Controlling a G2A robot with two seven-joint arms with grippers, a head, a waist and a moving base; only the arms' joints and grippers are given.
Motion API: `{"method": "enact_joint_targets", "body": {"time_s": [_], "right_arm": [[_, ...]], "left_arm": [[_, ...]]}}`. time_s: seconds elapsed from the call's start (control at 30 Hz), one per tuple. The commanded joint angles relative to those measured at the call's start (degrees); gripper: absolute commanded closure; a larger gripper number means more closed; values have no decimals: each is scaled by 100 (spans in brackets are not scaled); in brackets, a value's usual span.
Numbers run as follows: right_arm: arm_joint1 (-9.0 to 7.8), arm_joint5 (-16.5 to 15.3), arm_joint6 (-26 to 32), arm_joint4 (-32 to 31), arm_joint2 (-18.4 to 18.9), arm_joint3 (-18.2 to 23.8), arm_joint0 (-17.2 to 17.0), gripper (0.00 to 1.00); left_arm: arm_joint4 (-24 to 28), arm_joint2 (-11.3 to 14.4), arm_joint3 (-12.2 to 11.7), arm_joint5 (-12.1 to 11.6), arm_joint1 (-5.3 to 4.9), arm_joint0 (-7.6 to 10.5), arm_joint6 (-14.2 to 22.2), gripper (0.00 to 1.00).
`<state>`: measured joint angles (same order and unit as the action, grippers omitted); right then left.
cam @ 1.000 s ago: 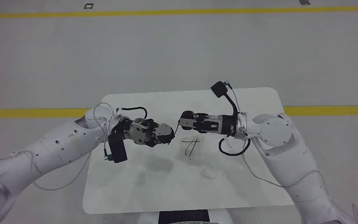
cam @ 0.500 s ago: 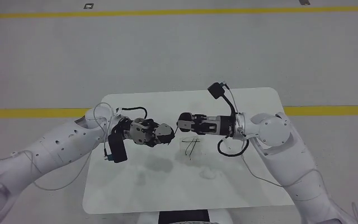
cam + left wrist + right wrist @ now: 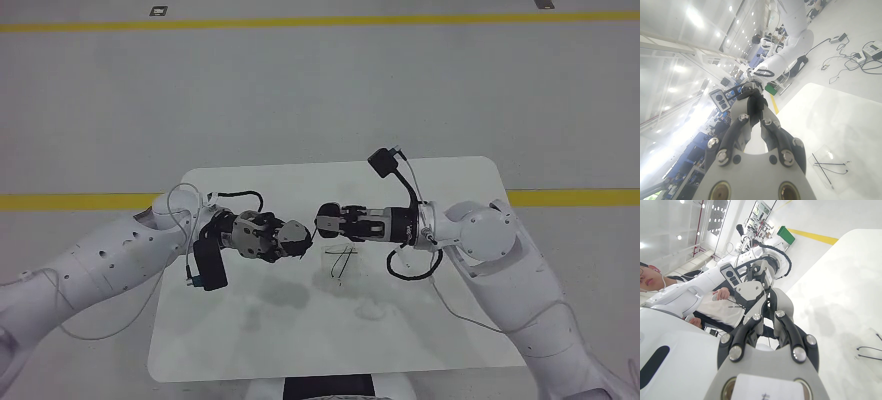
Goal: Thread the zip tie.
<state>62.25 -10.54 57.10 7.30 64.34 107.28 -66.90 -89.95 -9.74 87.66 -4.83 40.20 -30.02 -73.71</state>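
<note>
L gripper (image 3: 300,243) and R gripper (image 3: 322,222) meet tip to tip above the tabletop (image 3: 440,320), approx mid-width, nearly touching. A thin black zip tie (image 3: 313,233) runs between them, slanting from the L tips to the R tips, held off the surface.

L wrist view: L fingers (image 3: 739,108) are pressed together at the tips, w/ the R gripper's dark tips right behind them. The tie is too thin to make out at the pinch itself.

R wrist view: R fingers (image 3: 783,302) are drawn close w/ only a slit between them. A black strand runs through the slit, so they look to be pinching the tie. Beyond them, a free end of the tie sticks out sideways from the L gripper.

On the tabletop, just below the tips and a bit toward the R arm, lies a clear sheet (image 3: 826,151) w/ spare ties (image 3: 340,262) crossed on it. Neither gripper touches them.
</note>
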Motion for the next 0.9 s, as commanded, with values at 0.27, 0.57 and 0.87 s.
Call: {"method": "enact_joint_targets", "body": {"time_s": [0.27,0.57,0.87], "right_arm": [[-16,-8,-33,25,0,10,-6,100],[-33,-19,-98,18,28,26,-35,100],[-53,9,-245,-14,96,0,-89,100]], "left_arm": [[0,0,0,0,0,0,0,74],[0,-154,140,-32,5,-145,187,0],[0,-204,150,0,-18,-184,152,0]]}}
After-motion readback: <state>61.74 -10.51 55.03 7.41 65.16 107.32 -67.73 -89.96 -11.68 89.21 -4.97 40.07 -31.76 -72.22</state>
